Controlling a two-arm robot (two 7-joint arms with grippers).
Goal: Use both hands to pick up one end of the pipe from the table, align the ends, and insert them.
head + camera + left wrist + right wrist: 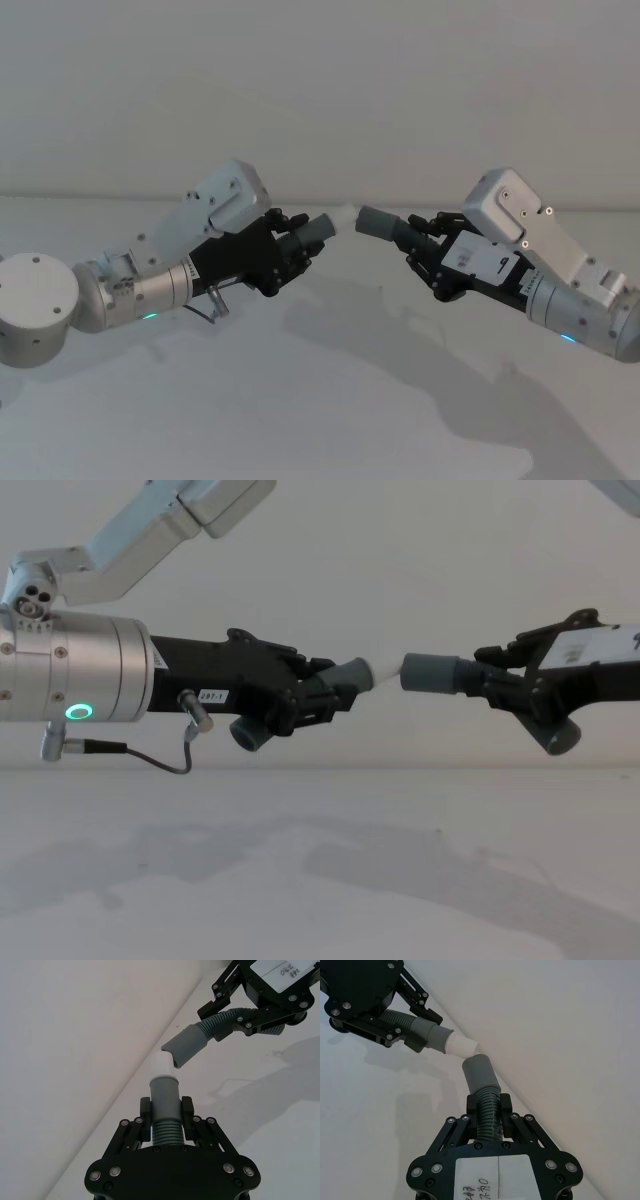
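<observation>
Both pipe pieces hang above the table (330, 400). My left gripper (292, 248) is shut on the ribbed grey piece (165, 1097), whose white tip (343, 216) points toward the other arm. Facing it, my right gripper (425, 250) is shut on the second ribbed piece (487, 1110), which has a grey socket collar (378, 221). The white tip (161, 1063) sits right at the socket's mouth (186, 1046), touching or nearly so, and the two pieces meet at an angle rather than in line. From the side, the tip (382, 670) and the collar (432, 672) are at about the same height.
The white table (320, 870) runs back to a plain white wall. It carries only the arms' shadows below the grippers. A thin cable loop (165, 755) hangs under the left wrist.
</observation>
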